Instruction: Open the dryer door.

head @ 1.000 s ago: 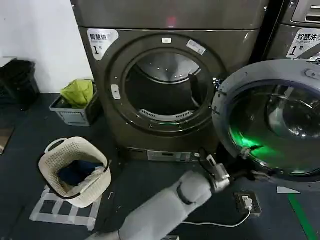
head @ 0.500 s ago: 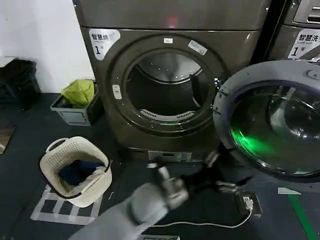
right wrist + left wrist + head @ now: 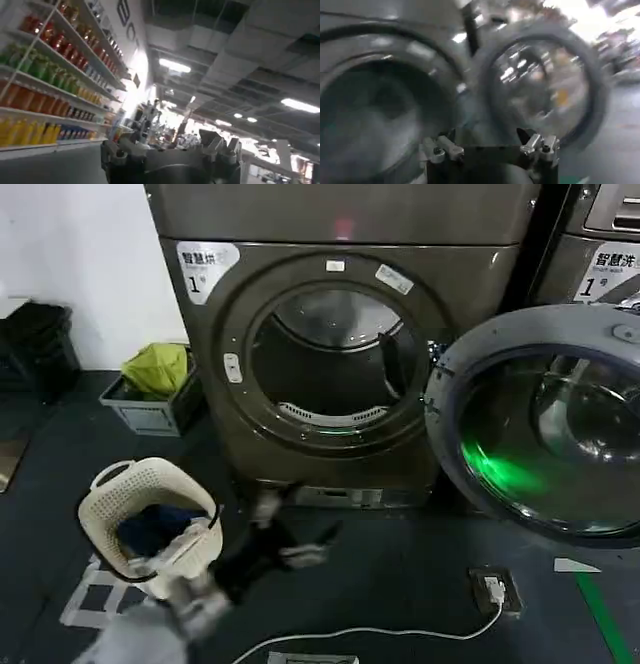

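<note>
The bronze-grey dryer (image 3: 350, 224) stands ahead with its round drum mouth (image 3: 330, 364) uncovered. The dryer door (image 3: 545, 424) hangs swung wide to the right, its grey inner rim and dark glass facing me, with a green glow on the glass. My left gripper (image 3: 295, 532) is low over the dark floor in front of the dryer, well left of the door and touching nothing. In the left wrist view that gripper (image 3: 489, 145) is open and empty, with the drum mouth (image 3: 365, 115) and the door (image 3: 545, 85) beyond it. My right gripper (image 3: 167, 147) is open and points up at a ceiling.
A white laundry basket (image 3: 150, 524) with dark clothes sits on the floor at the left. Behind it is a grey crate (image 3: 150, 414) holding green cloth. A floor socket (image 3: 495, 589) with a white cable lies at the right. A second grey machine (image 3: 600, 244) stands beyond the door. Bottle shelves (image 3: 45, 85) flank the right arm.
My left arm has drawn back from under the open door, sweeping left and down across the floor. The door has stayed swung open.
</note>
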Motion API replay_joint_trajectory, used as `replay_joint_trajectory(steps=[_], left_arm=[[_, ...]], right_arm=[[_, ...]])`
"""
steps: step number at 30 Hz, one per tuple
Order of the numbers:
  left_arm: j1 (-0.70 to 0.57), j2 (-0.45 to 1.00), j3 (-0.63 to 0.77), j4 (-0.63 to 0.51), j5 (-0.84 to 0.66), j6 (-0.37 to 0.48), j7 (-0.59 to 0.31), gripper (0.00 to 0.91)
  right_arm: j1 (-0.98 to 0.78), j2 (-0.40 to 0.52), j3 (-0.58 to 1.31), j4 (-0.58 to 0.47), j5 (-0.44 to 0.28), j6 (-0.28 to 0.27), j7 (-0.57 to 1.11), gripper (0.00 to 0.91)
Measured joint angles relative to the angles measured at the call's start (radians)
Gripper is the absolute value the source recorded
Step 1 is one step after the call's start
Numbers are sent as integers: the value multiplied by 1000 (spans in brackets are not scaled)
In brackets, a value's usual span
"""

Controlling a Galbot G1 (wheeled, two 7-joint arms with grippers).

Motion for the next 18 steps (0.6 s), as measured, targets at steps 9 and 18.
replay_joint_trajectory(steps=[9, 18], left_arm=[[37, 76, -232, 21, -442, 233, -285, 907], [37, 131, -400, 76, -897, 364, -516, 907]], right_arm=[[2, -14, -17, -26, 4, 16, -4, 907], [-8, -11, -13, -24, 26, 31, -13, 907]])
